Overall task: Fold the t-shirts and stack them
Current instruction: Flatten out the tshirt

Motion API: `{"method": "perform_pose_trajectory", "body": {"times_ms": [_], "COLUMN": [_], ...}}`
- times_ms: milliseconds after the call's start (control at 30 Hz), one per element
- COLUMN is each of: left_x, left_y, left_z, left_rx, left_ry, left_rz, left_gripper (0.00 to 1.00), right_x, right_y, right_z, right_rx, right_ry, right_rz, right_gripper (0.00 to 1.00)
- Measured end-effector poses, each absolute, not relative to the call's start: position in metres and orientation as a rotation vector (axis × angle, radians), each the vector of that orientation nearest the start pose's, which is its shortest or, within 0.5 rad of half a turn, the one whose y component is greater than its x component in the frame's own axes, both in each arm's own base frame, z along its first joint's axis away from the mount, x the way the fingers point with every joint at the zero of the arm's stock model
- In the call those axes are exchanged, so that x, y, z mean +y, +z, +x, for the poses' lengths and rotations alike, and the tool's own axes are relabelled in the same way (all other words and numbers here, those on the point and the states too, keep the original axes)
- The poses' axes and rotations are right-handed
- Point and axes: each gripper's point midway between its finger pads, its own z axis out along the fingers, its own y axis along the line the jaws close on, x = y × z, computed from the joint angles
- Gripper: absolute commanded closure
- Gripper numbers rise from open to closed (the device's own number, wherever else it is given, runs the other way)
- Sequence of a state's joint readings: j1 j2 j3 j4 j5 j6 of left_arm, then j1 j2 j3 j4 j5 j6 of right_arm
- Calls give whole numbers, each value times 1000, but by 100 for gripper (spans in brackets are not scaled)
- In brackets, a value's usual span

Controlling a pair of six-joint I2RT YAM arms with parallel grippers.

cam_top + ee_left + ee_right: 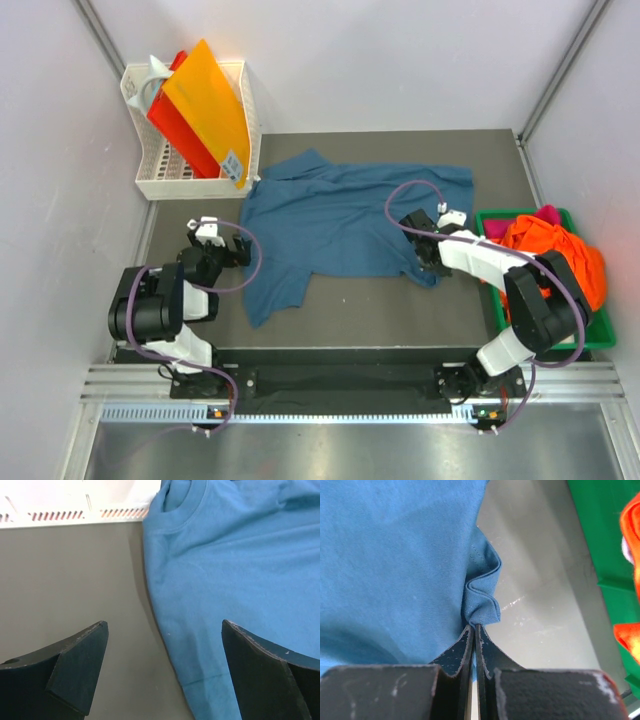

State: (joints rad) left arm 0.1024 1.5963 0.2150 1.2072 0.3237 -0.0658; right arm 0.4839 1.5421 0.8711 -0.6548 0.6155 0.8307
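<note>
Grey tabletop (400, 310) with the teal t-shirt (350, 225) spread loosely across its middle
right gripper (474, 630) is pinched tight on a fold of its hem; left gripper (165, 635) hangs wide apart, empty, at the shirt's left edge; cloth looks light and limp, likely to sag; best taken at hems or corners

Three t-shirts (350, 220) (565, 255) (547, 213), two end effectors (240, 250) (424, 268)

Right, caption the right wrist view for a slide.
Right gripper pinches bunched edge of teal-blue cloth t-shirt, green plastic tray alongside.
</note>
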Motion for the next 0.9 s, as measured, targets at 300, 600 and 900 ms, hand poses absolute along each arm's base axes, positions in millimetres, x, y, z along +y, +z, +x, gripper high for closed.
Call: {"method": "perform_pose_trajectory", "body": {"times_ms": [300, 600, 900], "left_x": [-25, -23, -22], "left_y": [75, 71, 71], "left_z": [380, 379, 379], "left_rx": [1729, 1742, 1743], "left_ry": [-220, -210, -205], "left_rz": [127, 124, 120], "left_gripper": [1, 1, 1], "right_x": [60, 68, 74], "right_y": [38, 48, 49], "right_z": [279, 291, 294], "right_rx": [2481, 2435, 2442], "right_ry": [-439, -353, -305], "right_rz": [513, 490, 436], "right_gripper": [100, 100, 100]}}
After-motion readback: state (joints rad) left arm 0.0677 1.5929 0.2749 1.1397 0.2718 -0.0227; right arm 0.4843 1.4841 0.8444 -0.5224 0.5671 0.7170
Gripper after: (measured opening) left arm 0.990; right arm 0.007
